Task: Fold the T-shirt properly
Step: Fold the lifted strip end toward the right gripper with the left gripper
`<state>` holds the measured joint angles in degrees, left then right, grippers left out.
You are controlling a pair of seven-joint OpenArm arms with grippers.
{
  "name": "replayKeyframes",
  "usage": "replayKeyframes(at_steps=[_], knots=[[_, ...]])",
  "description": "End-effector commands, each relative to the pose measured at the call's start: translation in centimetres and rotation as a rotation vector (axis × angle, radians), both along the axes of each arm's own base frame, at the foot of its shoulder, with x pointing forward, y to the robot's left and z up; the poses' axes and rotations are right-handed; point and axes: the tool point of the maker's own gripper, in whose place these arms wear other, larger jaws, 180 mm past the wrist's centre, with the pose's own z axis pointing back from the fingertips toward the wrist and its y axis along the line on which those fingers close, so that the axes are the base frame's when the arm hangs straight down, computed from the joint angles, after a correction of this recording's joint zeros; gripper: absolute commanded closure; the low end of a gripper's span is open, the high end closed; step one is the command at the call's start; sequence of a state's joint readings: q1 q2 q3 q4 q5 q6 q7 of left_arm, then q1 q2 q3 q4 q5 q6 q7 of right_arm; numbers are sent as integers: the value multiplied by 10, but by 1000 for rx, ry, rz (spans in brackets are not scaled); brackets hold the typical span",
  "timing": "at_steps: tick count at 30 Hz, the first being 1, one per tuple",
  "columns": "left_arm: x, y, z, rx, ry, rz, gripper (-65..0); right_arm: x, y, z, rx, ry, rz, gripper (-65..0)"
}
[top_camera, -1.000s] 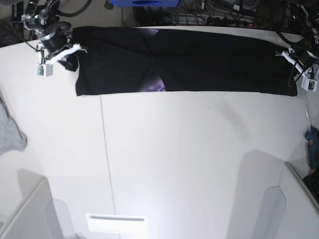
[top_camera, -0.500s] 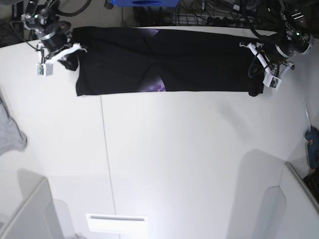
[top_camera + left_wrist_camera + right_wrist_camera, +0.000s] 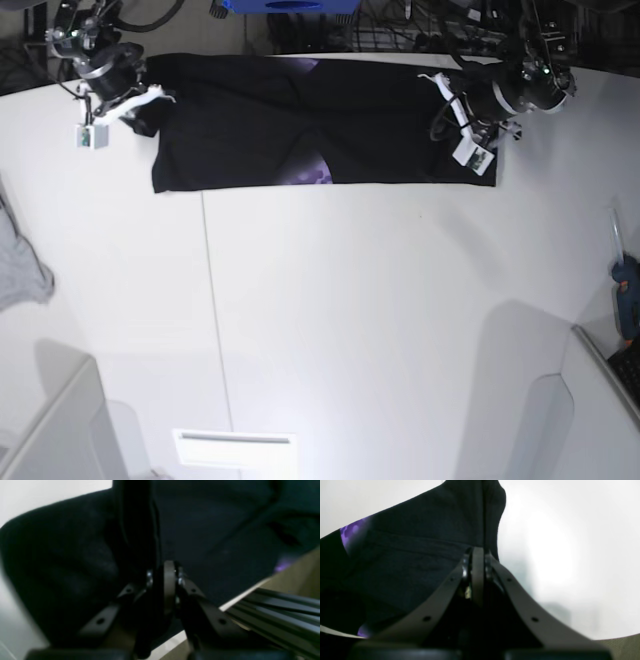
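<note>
The black T-shirt [image 3: 300,125] lies as a long band along the table's far edge, with a purple patch of print [image 3: 318,175] showing at its near hem. In the base view my left gripper [image 3: 450,112] is shut on the shirt's right end and holds it lifted over the band. The left wrist view shows that gripper [image 3: 165,573] pinching black cloth [image 3: 62,562]. My right gripper [image 3: 143,103] is shut on the shirt's left end. In the right wrist view it [image 3: 477,555] clamps a fold of the T-shirt [image 3: 420,542].
A light grey cloth [image 3: 20,265] hangs over the table's left edge. A blue tool [image 3: 628,300] lies at the right edge. Cables and a blue box [image 3: 290,5] sit beyond the far edge. A white slot plate [image 3: 235,448] lies near the front.
My left gripper has carried the shirt's right end leftward from the table's right side, so the band is shorter. The right gripper has barely moved.
</note>
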<state>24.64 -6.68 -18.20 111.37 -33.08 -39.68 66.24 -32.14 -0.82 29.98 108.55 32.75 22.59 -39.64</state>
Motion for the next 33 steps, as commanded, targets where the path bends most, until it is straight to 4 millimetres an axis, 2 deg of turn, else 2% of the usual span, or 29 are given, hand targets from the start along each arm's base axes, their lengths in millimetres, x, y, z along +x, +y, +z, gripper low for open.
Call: replayKeyframes(at_steps=[1,10,13,33], knots=[[4,-8,7,-25,-31,-20,0,7,-2,9,-5,-43,4,0],[1,-42,8,-88,-28,-84,0,7,-2,9,-5,-45,4,0],[2,-51,9,-118,-21,-56,0,7,-2,9,-5,-45,4,0],[9,-59,11,-144,-34,-42,0,7,-2,9,-5,-45,4,0]])
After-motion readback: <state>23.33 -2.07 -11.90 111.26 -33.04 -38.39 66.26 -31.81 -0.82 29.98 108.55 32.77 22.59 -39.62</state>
